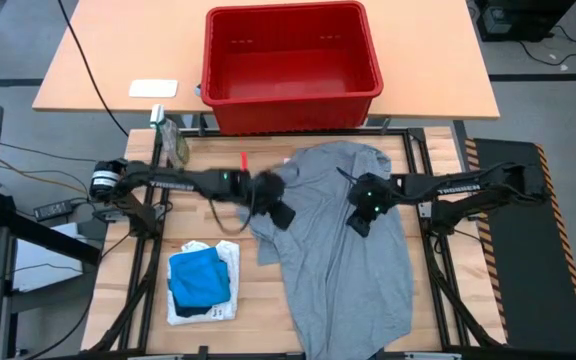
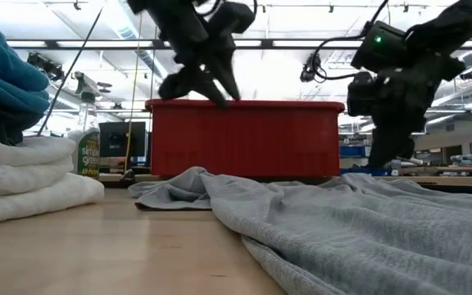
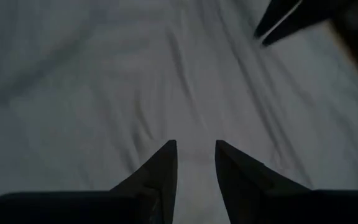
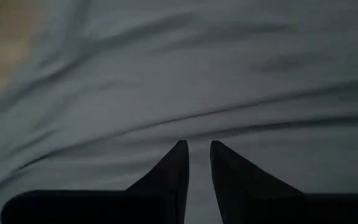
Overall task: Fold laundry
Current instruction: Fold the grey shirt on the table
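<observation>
A heather grey shirt (image 1: 338, 260) lies spread and rumpled over the table's middle and right, with one edge bunched toward the basket (image 2: 179, 187). My left gripper (image 1: 280, 212) hangs open above the shirt's left edge (image 3: 196, 146). My right gripper (image 1: 358, 222) hovers over the shirt's upper middle, its fingers a narrow gap apart (image 4: 197, 144). In the low view only the left gripper is well clear of the cloth. A folded bright blue garment (image 1: 198, 275) rests on folded white cloth (image 1: 230, 258) at the near left.
The red plastic basket (image 1: 288, 90) stands on the far table behind the shirt. A spray bottle (image 1: 175, 140) stands at the far left corner. A white pad (image 1: 154, 88) lies on the far table. Bare wood shows between the folded stack and the shirt.
</observation>
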`<state>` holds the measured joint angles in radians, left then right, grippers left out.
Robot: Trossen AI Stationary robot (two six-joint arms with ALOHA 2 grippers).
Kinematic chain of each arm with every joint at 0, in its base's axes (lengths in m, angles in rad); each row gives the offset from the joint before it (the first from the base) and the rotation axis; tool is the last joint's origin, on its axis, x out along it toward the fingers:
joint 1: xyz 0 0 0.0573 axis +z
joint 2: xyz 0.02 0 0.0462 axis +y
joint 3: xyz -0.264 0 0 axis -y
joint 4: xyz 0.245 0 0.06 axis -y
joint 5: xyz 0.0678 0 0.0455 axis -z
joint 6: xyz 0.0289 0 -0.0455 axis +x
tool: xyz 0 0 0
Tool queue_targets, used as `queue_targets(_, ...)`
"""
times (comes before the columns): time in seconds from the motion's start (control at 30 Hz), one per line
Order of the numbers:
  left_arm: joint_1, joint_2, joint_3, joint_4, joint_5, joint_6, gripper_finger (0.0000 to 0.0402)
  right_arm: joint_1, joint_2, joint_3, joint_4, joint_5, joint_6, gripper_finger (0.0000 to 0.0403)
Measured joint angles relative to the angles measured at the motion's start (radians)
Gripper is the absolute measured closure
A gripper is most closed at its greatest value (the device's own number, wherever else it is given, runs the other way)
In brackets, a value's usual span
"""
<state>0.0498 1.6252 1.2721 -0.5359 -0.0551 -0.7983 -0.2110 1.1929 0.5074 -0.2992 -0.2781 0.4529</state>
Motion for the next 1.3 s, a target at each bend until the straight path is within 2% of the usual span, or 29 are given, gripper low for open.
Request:
queue_targets(0.1, -0.079, 0.002, -0.016, -0.021, -0.026, -0.078, 0.0287, 0.035, 0.013, -0.008, 0.058, -0.092, 0.037, 0.0331)
queue_targets(0.2, -0.119, 0.002, -0.019, -0.055, -0.030, -0.121, 0.0272, 0.095, 0.014, -0.008, 0.062, -0.019, 0.168, 0.0343)
queue_targets(0.3, -0.121, 0.002, -0.020, -0.103, -0.027, -0.088, 0.0249, 0.170, 0.015, -0.008, 0.061, 0.072, 0.264, 0.0359)
queue_targets(0.47, -0.058, 0.002, -0.020, -0.122, 0.072, 0.134, 0.0218, 0.312, 0.015, -0.008, 0.067, 0.197, 0.512, 0.0386)
queue_targets(0.63, 0.024, 0.002, -0.020, -0.157, 0.196, 0.404, 0.0212, 0.409, 0.015, -0.008, 0.063, 0.329, 0.728, 0.0397)
queue_targets(0.73, 0.055, -0.002, -0.020, -0.254, 0.304, 0.576, 0.0212, 0.432, 0.015, -0.008, 0.064, 0.366, 0.872, 0.0398)
queue_targets(0.87, 0.053, -0.013, -0.023, -0.414, 0.321, 0.797, 0.0212, 0.453, 0.039, 0.013, 0.058, 0.419, 0.993, 0.0399)
queue_targets(1.03, 0.087, -0.046, -0.108, -0.363, 0.370, 0.989, 0.0212, 0.488, 0.181, 0.129, 0.055, 0.427, 1.094, 0.0400)
queue_targets(1.13, 0.124, -0.049, -0.154, -0.294, 0.417, 1.045, 0.0212, 0.522, 0.302, 0.239, 0.054, 0.419, 1.106, 0.0400)
queue_targets(1.3, 0.144, -0.050, -0.184, -0.183, 0.417, 1.133, 0.0212, 0.583, 0.465, 0.419, -0.001, 0.408, 1.173, 0.0400)
